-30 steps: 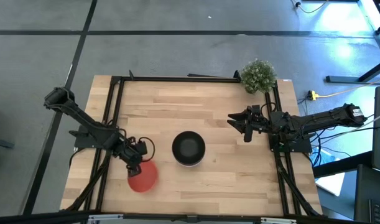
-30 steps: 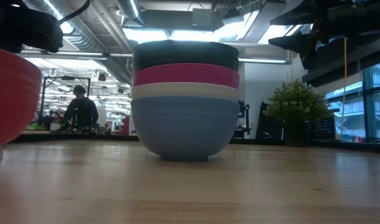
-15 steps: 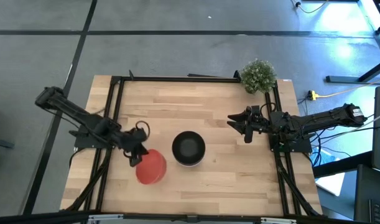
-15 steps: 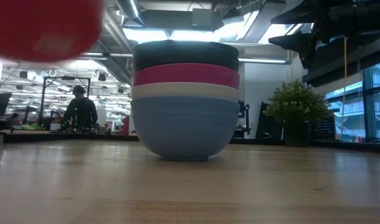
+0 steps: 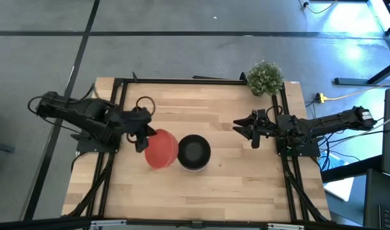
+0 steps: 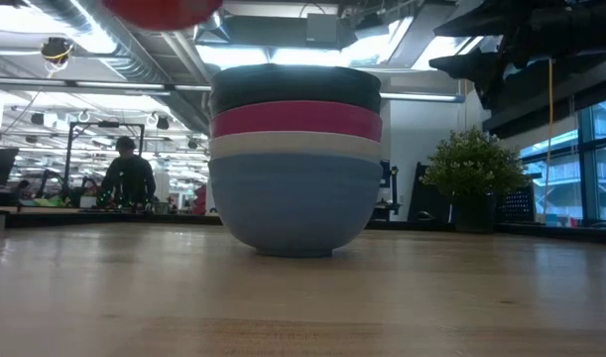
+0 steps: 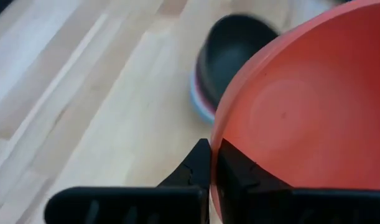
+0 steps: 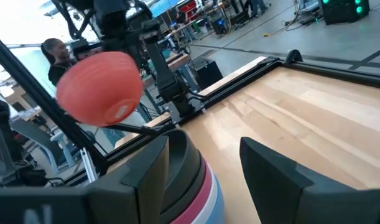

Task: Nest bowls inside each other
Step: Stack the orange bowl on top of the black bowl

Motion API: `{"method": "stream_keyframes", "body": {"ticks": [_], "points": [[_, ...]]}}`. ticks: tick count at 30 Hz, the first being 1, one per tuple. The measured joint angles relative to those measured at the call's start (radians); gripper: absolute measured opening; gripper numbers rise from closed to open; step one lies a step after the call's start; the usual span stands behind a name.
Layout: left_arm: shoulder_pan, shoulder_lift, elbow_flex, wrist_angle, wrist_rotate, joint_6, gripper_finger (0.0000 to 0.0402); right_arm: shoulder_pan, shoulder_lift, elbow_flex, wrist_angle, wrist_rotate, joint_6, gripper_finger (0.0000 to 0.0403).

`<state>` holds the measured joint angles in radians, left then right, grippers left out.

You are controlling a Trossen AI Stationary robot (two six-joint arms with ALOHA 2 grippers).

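The red bowl (image 5: 161,149) hangs in the air just left of the stack, held by my left gripper (image 5: 143,137); it shows at the top of the low view (image 6: 164,10) and in the right wrist view (image 8: 99,87). The stack (image 5: 193,152) rests on the blue bowl's base (image 6: 295,248) at the table's middle: blue lowest, then white, pink and black on top. My right gripper (image 5: 246,128) hovers open to the right of the stack, above the table, its fingers (image 8: 149,177) apart and touching nothing. My left gripper pinches the red bowl's rim (image 7: 216,134) on its left side, one finger inside (image 7: 239,174) the bowl and one outside. The fingers come from the table's left. The bowl is lifted clear of the table, tilted, well above the height of the stack's top.
A small green potted plant (image 5: 265,77) stands at the far right corner, also in the low view (image 6: 473,174). Black frame rails (image 5: 121,115) run along the table's left, far and right sides. A person (image 6: 129,178) stands in the room beyond. Bare wood (image 5: 233,185) lies near the stack.
My left gripper has carried the red bowl up from near the table's near-left area, toward the far edge and right, toward the stack. The bowl now hangs lifted clear beside the stack, above its top. The stack and my right arm have kept still.
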<state>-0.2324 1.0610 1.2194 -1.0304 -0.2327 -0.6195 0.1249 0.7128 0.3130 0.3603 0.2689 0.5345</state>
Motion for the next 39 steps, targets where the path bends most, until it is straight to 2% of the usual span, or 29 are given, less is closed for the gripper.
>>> {"method": "stream_keyframes", "body": {"ticks": [9,17,30,39], "points": [[0.161,0.234,0.138,-0.033,0.161,0.155,0.0003,0.0,0.0,0.0,0.0,-0.001,-0.023,0.02],[0.224,0.446,0.254,-0.041,0.268,0.25,0.0002,0.0,0.0,0.0,-0.009,-0.028,-0.023,0.02],[0.264,0.689,0.529,-0.163,0.323,0.351,0.0002,0.0,0.0,0.0,-0.058,-0.035,-0.023,0.02],[0.263,0.785,0.565,-0.218,0.329,0.345,0.0002,0.0,0.0,0.0,-0.059,-0.038,-0.048,0.02]]}}
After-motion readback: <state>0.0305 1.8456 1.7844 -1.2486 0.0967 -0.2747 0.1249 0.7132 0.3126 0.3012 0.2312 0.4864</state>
